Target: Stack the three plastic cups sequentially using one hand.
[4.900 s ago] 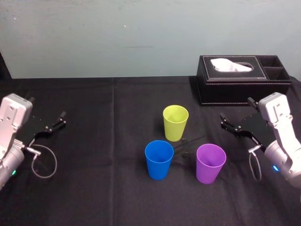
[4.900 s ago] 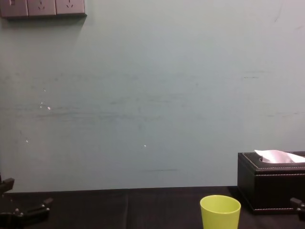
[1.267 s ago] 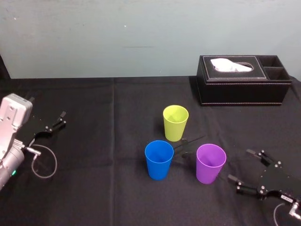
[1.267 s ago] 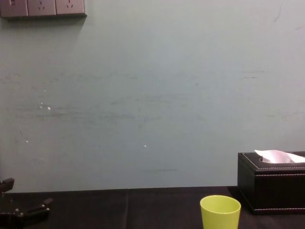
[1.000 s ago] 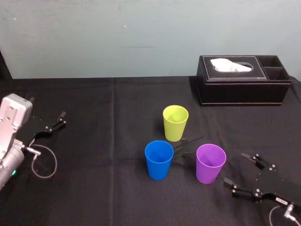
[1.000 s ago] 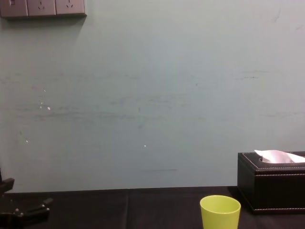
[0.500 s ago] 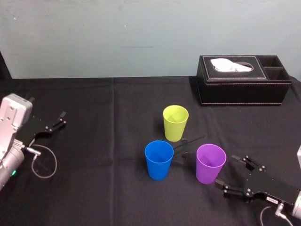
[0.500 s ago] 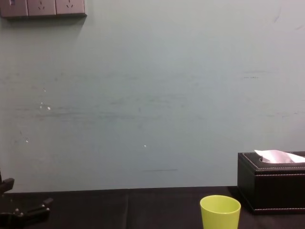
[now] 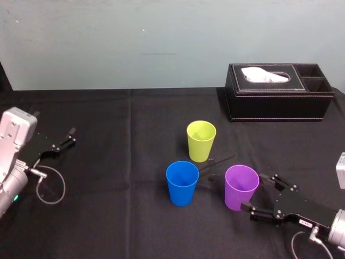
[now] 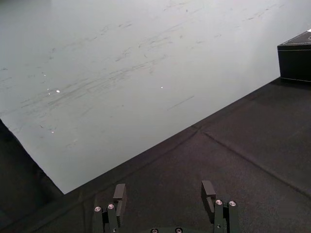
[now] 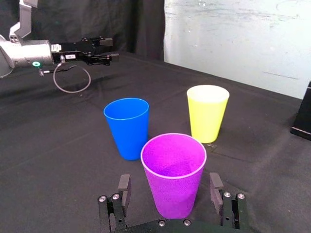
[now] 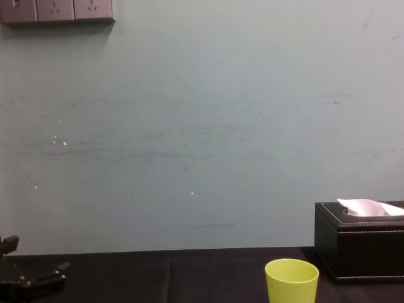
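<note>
Nearest, the right gripper (image 9: pixel 252 191) has slid in low from the table's (image 9: pixel 118 216) right side over the last second. Its jaws are spread wide and now stand on either side of the purple cup (image 9: pixel 241 189), low on its wall. None of the cups has shifted, so I judge nothing is stacked yet and the first grasp is about to close. Whether either finger already touches the cup I cannot tell, and in the right wrist view the gripper's body hides the cup's foot. Just left of it stands the blue cup (image 9: pixel 182 183), and behind both the yellow-green cup (image 9: pixel 201 141), all upright and apart. A dark streak (image 9: pixel 215 164) on the cloth between them is hard to make out. The left gripper (image 9: pixel 63 139) stays parked at the table's left, jaws open and empty. Farthest back is the tissue box (image 9: pixel 277 91).
</note>
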